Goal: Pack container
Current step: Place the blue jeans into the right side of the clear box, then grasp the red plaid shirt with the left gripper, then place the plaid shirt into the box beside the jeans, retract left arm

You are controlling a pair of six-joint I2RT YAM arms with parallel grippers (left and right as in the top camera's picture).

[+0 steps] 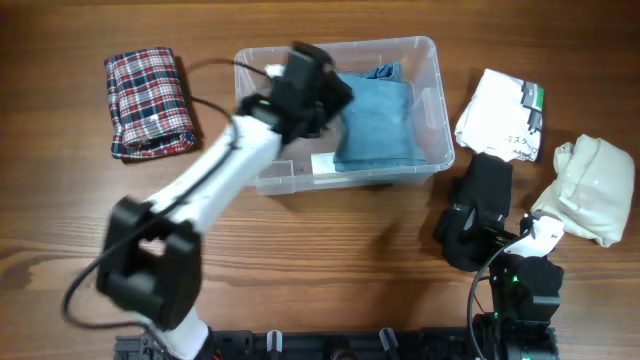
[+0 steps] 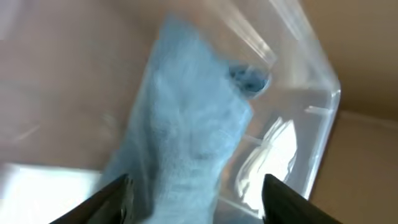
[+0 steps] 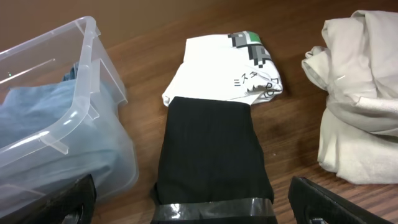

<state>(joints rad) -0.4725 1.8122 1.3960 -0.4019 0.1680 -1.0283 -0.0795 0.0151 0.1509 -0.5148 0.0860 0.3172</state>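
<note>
Count from overhead. Clear container [image 1: 443,120]: one, at 12 o'clock. Folded cloth pieces: five in all. That is one blue cloth [image 1: 378,120] inside the bin, one plaid cloth [image 1: 148,100] at 10 o'clock, one white printed cloth [image 1: 498,115] at 2 o'clock, one black cloth [image 1: 488,180] at 3 o'clock, and one cream cloth [image 1: 588,190] further out at 3 o'clock. Robot arms: two, the left arm [image 1: 215,170] and the right arm [image 1: 525,285].

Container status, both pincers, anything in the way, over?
Left pincer open over blue cloth inside container. Right pincer open above black garment, outside. Nothing else over container.
</note>
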